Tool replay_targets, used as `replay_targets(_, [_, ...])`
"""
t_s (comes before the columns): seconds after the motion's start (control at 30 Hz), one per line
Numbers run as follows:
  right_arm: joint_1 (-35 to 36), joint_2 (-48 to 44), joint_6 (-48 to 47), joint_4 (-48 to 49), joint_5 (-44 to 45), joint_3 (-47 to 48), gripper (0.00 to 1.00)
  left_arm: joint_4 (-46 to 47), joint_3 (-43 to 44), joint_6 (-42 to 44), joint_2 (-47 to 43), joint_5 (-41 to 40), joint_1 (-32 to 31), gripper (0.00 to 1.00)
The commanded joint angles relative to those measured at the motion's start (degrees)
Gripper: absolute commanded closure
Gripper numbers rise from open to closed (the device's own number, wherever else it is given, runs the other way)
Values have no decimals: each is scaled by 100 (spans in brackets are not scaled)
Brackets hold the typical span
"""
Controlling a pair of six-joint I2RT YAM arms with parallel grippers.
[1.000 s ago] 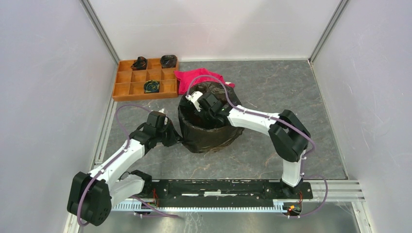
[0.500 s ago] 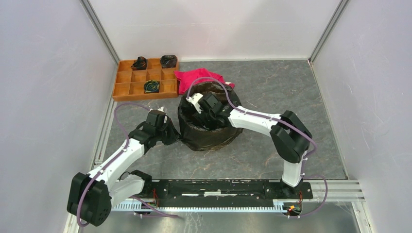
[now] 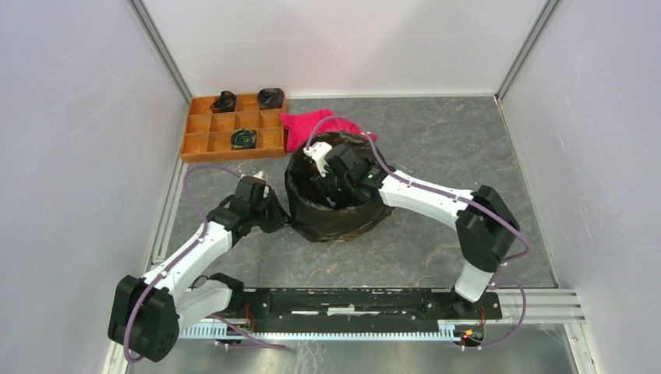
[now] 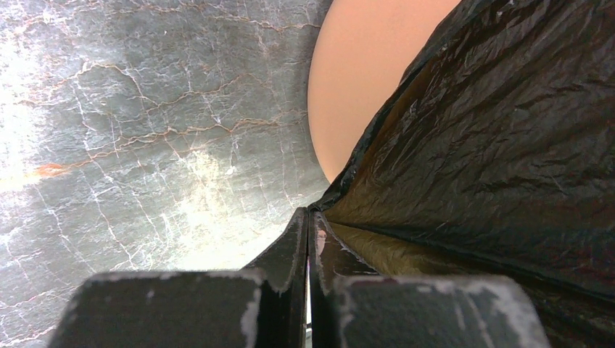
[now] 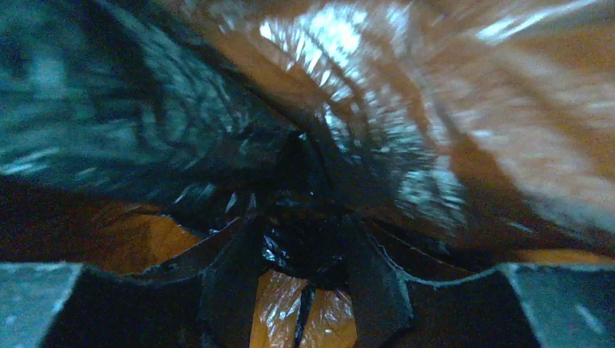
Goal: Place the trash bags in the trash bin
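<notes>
Stuffing the wrinkled black film bag (image 4: 508, 145) into the round light-orange plastic bucket (image 4: 362, 87): left gripper (image 4: 308, 221) pinches its edge; right gripper (image 5: 304, 243), jaws parted inside, should press deeper next.

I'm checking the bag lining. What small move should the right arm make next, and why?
Probably press the right gripper deeper, pushing film toward the floor of the trash bin: its jaws are open inside the trash bag, while the shut left gripper pins the edge outside.
</notes>
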Motion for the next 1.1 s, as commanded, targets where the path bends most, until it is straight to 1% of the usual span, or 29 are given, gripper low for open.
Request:
replay_targets(0.0, [38,425,60,-106,-156,-55,50,104,106,213,-120,-30,31,98])
replay_targets(0.13, [43,804,60,-34,-133,30,47,124,124,204,-89,6,32,98])
replay_targets(0.2, [39,1048,82,137,-72,49,47,122,135,204,-90,22,25,98])
replay_targets(0.3, [39,1407,247,31,-95,345,53,122,135,202,-99,44,27,98])
replay_targets(0.33, [39,1421,316,86,-152,348,54,123,135,204,-105,48,31,98])
replay_targets(0.47, [42,1185,488,243,-152,199,51,86,126,213,-171,10,23,98])
replay_targets(0.67, [87,513,466,-134,-139,232,39,153,106,197,-132,35,25,98])
replay_targets(0.8, [87,120,536,-187,-122,143,31,215,70,170,-71,51,30,98])
replay_targets(0.97, [96,-62,799,-134,-151,137,26,222,45,160,-84,45,25,98])
replay_targets(1.07, [91,-156,896,-175,-148,260,26,191,66,169,-76,67,25,97])
